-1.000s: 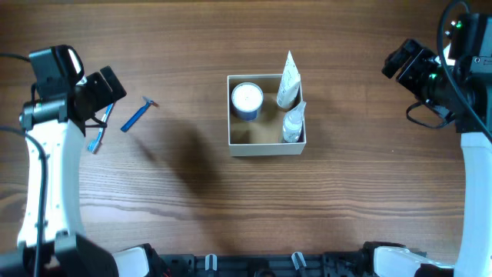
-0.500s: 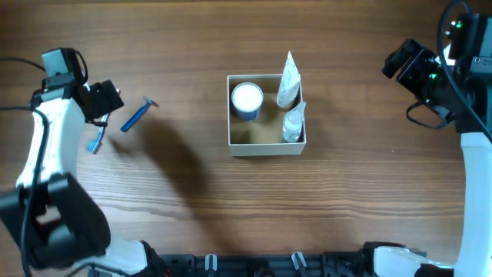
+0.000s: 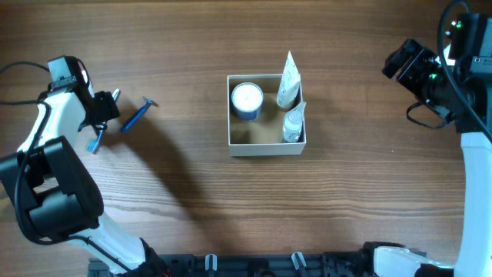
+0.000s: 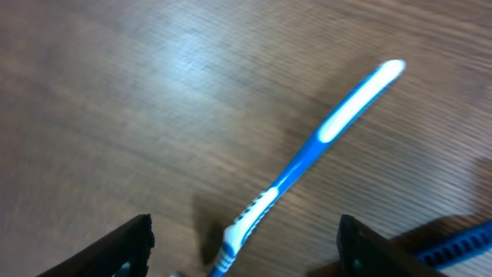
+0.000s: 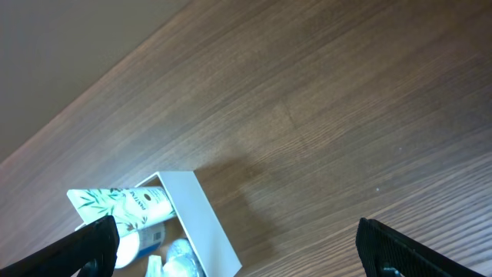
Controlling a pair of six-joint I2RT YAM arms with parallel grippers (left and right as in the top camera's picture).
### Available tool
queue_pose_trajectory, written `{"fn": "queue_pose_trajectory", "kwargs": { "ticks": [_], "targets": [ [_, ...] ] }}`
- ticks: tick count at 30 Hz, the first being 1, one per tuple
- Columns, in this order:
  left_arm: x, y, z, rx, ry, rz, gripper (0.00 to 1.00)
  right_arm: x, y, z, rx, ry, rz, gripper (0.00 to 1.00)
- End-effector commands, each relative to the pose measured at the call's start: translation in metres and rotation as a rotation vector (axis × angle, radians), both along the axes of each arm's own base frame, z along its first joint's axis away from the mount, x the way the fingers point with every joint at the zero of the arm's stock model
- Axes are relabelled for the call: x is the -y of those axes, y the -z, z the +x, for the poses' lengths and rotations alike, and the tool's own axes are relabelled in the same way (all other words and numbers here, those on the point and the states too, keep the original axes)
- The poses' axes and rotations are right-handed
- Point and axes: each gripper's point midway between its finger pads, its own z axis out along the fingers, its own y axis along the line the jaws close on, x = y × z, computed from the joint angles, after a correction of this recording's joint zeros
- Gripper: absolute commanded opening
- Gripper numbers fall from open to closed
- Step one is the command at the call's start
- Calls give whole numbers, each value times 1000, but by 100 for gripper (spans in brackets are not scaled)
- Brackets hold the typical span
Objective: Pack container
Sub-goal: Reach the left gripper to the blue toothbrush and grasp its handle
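Observation:
The container (image 3: 265, 151), a small square white-walled box with a tan inside, stands mid-table. It holds a white-lidded blue jar (image 3: 247, 100), a leaf-printed tube (image 3: 287, 81) leaning over its far rim, and a second small tube (image 3: 293, 123). My left gripper (image 3: 105, 115) is open, low over a blue and white toothbrush (image 3: 96, 140). In the left wrist view the toothbrush (image 4: 323, 146) runs between the open fingers (image 4: 242, 258). My right gripper (image 3: 403, 61) is open and empty, high at the right. Its wrist view (image 5: 246, 254) shows the container's wall (image 5: 200, 219) and the tube (image 5: 123, 208).
A blue razor (image 3: 138, 115) lies on the wood table just right of the toothbrush, and its handle shows at the lower right of the left wrist view (image 4: 453, 250). The left arm's shadow falls between the razor and the container.
My left arm has swung down and toward me, lowering its gripper over the toothbrush. The right arm and the container's contents have not moved.

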Motion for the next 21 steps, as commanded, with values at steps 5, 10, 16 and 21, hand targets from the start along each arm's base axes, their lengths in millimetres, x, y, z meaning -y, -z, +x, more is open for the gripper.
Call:
{"fn": "queue_pose_trajectory", "kwargs": {
  "ticks": [5,10,16,21],
  "targets": [
    [13,7,12,-2,258,-17,67,5,4,1,-11,27,-7,100],
    [14,17,10,-28,285,-19,60,5,4,1,-11,27,-8,100],
    [16,37,5,-72,284,-44,56,5,4,1,-11,27,-7,100],
    [16,39,4,-75,284,-45,49,5,4,1,-11,27,-8,100]
  ]
}}
